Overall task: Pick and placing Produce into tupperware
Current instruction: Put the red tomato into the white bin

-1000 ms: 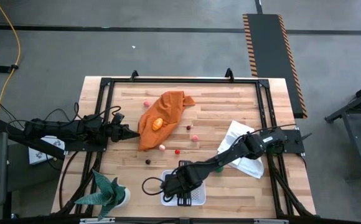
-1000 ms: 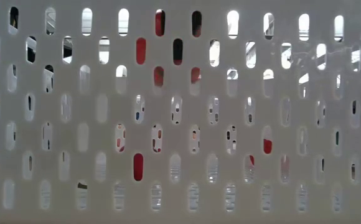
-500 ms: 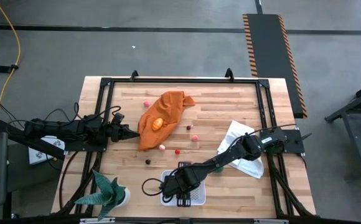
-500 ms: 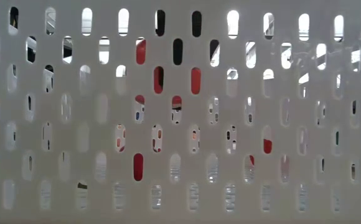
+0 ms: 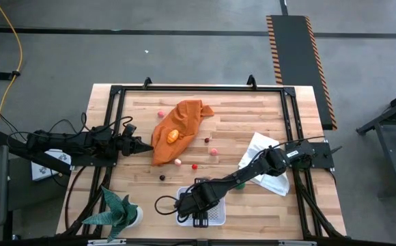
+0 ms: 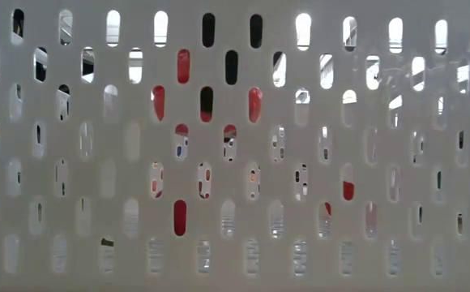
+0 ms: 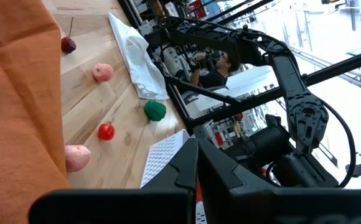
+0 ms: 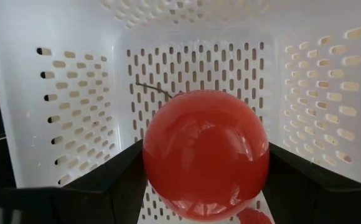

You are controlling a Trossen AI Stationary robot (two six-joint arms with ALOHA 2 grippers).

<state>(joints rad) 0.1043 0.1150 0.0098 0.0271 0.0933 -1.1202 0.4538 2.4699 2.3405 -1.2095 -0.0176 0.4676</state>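
The bench (image 5: pixel 252 113) is pale wood planking inside a black frame. Landmark: the tupperware (image 5: pixel 216 217), a white rectangular container with rounded corners and rows of slotted perforations in walls and floor, at the bench's near edge. The orange cloth (image 5: pixel 181 126) lies crumpled well beyond the tupperware, with an orange piece (image 5: pixel 173 135) on it; the white cloth (image 5: pixel 270 164) lies beyond it toward the right arm's side. The right gripper (image 8: pixel 205 180) hangs over the tupperware's interior, fingers spread wide around a glossy red ball (image 8: pixel 205 152), round and smooth. The left gripper (image 5: pixel 143 147) waits closed, well apart from the tupperware, beside the orange cloth. Loose produce between the cloths and the tupperware: green piece (image 7: pixel 155 110), pink piece (image 7: pixel 103 72), red piece (image 7: pixel 106 131), dark berry (image 7: pixel 68 45).
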